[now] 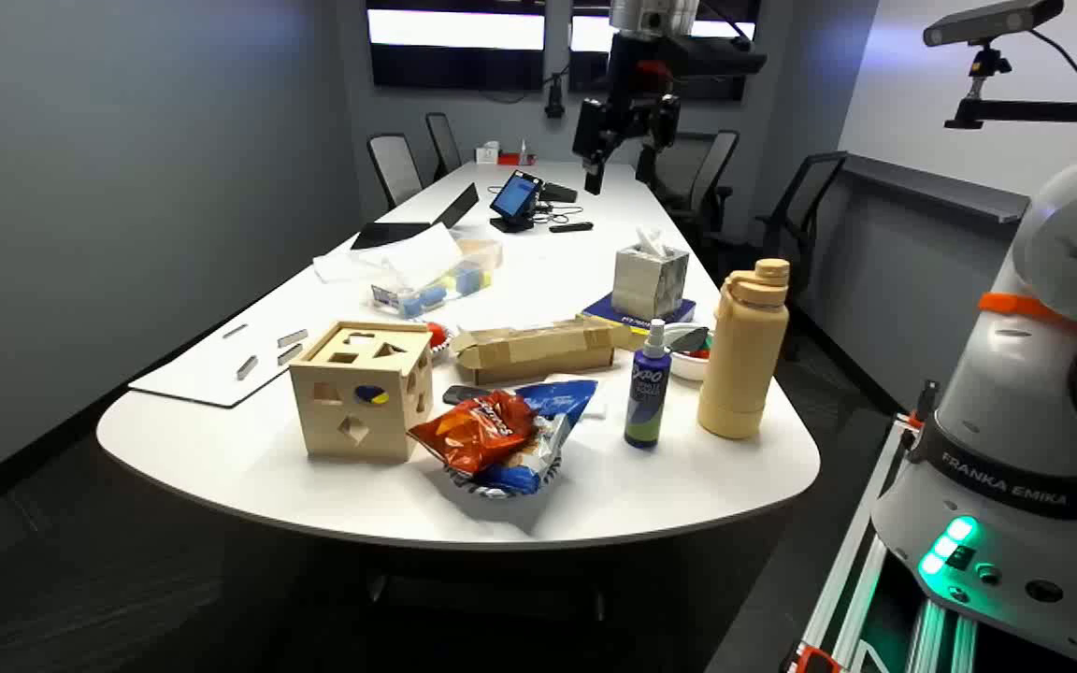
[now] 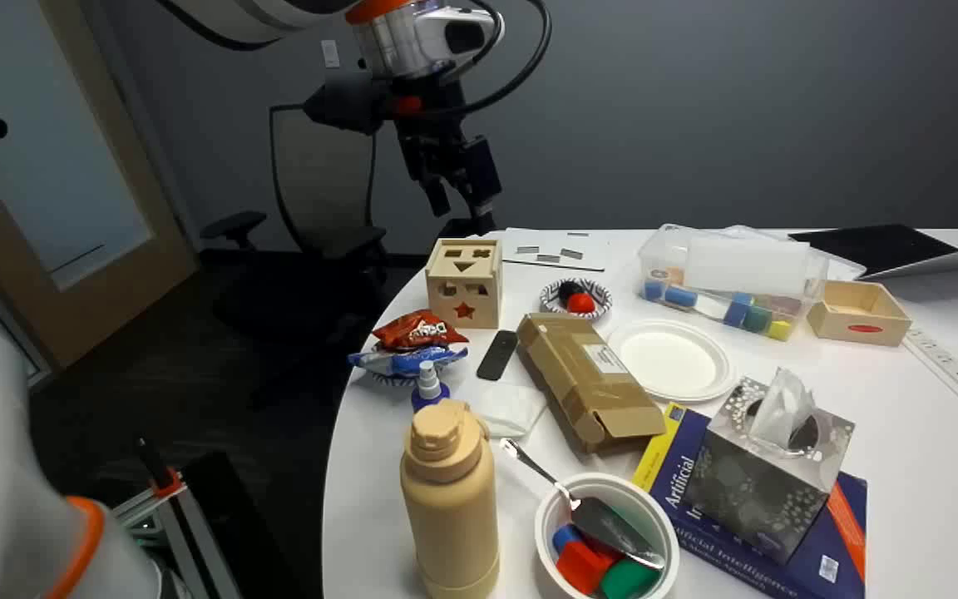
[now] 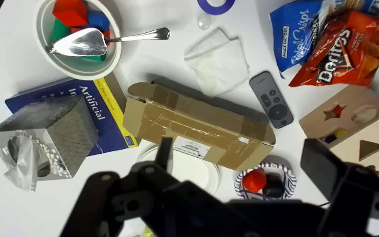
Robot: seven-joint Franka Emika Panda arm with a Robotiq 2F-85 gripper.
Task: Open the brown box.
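The brown box (image 1: 543, 350) is a long, low, taped cardboard box lying on the white table. It also shows in an exterior view (image 2: 583, 370) and in the wrist view (image 3: 192, 120). A white label is on its upper face. Small flaps stick out at its ends, and its lid looks down. My gripper (image 3: 239, 149) is open, with its fingers wide apart and nothing between them. In both exterior views the gripper (image 1: 627, 154) (image 2: 461, 200) hangs high above the table, apart from the box.
Around the box are a wooden cube (image 2: 464, 287), a remote (image 3: 271, 98), chip bags (image 1: 492, 435), a spray bottle (image 1: 648, 388), a tall tan bottle (image 2: 450, 507), a bowl of blocks (image 2: 666, 532), a tissue box (image 2: 766, 474) on a book, a white plate (image 2: 720, 362) and a patterned bowl (image 3: 290, 174).
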